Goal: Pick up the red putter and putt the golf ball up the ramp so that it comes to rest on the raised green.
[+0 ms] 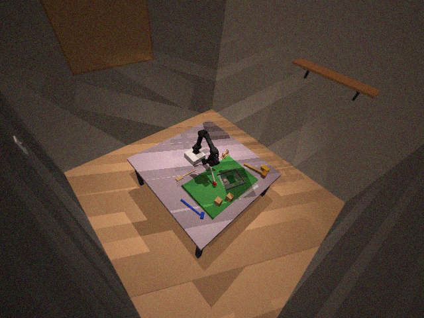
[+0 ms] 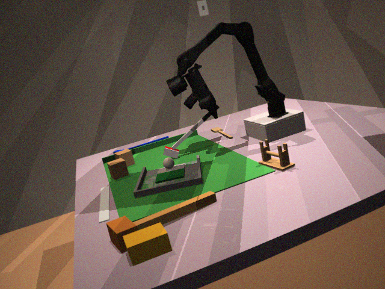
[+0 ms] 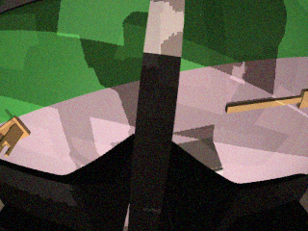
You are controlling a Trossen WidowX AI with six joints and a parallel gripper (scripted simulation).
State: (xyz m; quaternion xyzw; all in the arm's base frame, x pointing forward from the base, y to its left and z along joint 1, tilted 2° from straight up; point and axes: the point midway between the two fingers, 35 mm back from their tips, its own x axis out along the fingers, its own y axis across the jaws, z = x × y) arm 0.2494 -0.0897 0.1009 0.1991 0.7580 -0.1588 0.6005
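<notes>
tool (image 2: pixel 212 114): nearly closed, pinching red putter (image 2: pixel 186 134) shaft | head just beside golf ball (image 2: pixel 168 162)

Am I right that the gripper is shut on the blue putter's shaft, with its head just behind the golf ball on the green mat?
Not quite: the gripper is shut on the red putter. The blue putter lies on the table, as the top view shows. The head is indeed just behind the golf ball on the green mat.
</notes>
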